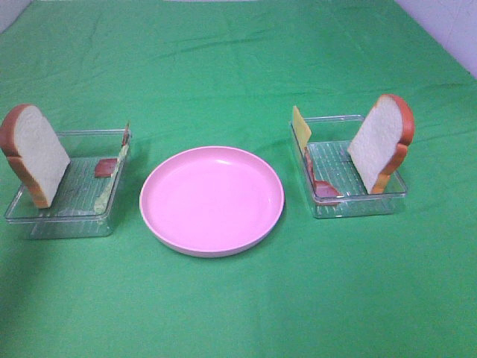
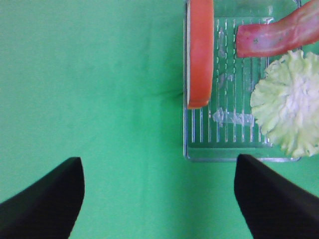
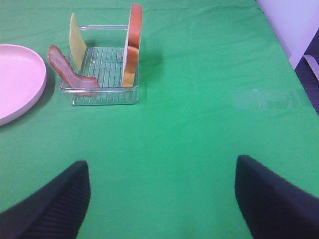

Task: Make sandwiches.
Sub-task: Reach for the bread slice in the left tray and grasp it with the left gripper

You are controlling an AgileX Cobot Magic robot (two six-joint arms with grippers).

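No sandwiches are stacked; the parts stand in two clear trays. The left tray holds an upright bread slice, a bacon strip and lettuce. In the left wrist view that bread shows edge-on beside the bacon. The right tray holds bread, a cheese square and bacon. My left gripper is open over bare cloth, short of the left tray. My right gripper is open, well back from the right tray. Neither arm shows in the high view.
A round pink plate with nothing on it sits between the two trays; its rim also shows in the right wrist view. Green cloth covers the table. A pale wall and the table's edge lie at the far right.
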